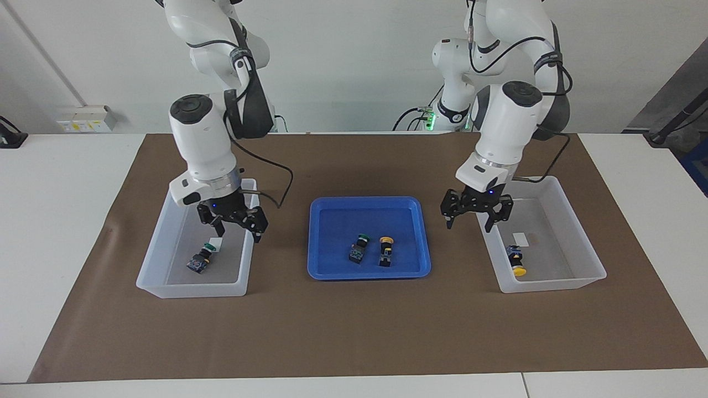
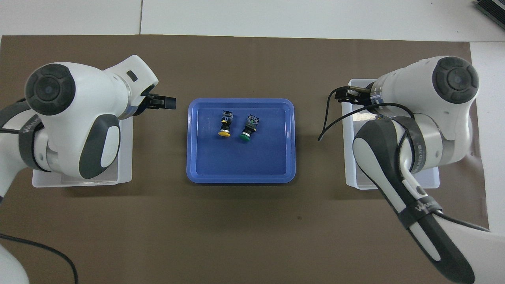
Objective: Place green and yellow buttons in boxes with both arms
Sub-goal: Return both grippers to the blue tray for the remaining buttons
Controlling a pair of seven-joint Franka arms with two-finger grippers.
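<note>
Both arms come down from their bases with the wrists turned so the fingers point at the table. The right gripper (image 1: 238, 230) hangs over the tray-side wall of the right-end box (image 1: 191, 290), fingers spread wide and holding nothing. The left gripper (image 1: 469, 224) hangs over the strip of brown mat (image 1: 354, 331) between the blue tray (image 1: 368, 273) and the left-end box (image 1: 553, 284). One finger is above that box's wall, and the fingers are likewise spread and empty. The boxed green button (image 1: 200, 258) lies on its side on the floor of the right-end box. Its long axis runs diagonally, with the cap toward the robots and the tray and the dark body toward the table's far edge. The boxed yellow button (image 1: 516, 262) lies on its side in the left-end box, close to the tray-side wall, its cap pointing away from the robots. In the tray, the tray green button (image 1: 358, 249) and the tray yellow button (image 1: 385, 251) lie side by side without touching. Each is set nearly lengthwise along the near-far line, cap toward the robots. The green one is slightly slanted and lies toward the right arm's end.
</note>
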